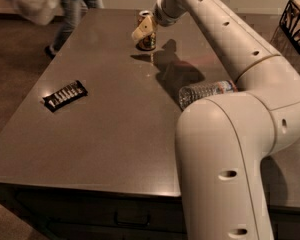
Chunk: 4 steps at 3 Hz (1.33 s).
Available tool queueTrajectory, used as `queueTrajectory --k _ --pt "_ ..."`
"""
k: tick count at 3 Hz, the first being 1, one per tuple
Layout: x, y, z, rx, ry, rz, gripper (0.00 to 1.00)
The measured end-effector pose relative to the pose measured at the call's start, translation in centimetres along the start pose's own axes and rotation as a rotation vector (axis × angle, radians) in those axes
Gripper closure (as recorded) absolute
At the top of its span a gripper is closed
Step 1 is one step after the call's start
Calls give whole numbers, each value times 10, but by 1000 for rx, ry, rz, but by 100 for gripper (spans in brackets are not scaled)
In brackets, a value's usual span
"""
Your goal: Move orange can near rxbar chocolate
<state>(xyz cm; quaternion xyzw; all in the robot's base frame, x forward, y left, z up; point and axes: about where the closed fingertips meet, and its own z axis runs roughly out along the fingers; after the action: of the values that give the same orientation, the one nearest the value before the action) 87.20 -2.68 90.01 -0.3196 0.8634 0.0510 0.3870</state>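
The orange can (pixel 149 40) stands upright at the far middle of the brown table (pixel 115 139). My gripper (pixel 145 28) is at the can, reaching down over its top and left side and covering part of it. The rxbar chocolate (pixel 65 95), a flat black bar with white lettering, lies near the table's left edge, well to the left of the can and nearer the camera. My white arm fills the right foreground.
A clear plastic water bottle (pixel 206 91) lies on its side right of the table's middle, partly behind my arm. A dark wire basket (pixel 296 19) stands at the far right. A person (pixel 76 6) walks past the table's far left corner.
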Motion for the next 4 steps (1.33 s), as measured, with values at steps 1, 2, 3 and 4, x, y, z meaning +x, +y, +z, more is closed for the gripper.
queueTrajectory --k 1,2,3,4 --pt "-11 14 7 -37 -15 -14 0" --pt "-16 28 14 -74 -14 -27 0" --pt "-19 32 16 -98 -16 -36 18" --pt "-25 43 5 -143 -44 -79 48"
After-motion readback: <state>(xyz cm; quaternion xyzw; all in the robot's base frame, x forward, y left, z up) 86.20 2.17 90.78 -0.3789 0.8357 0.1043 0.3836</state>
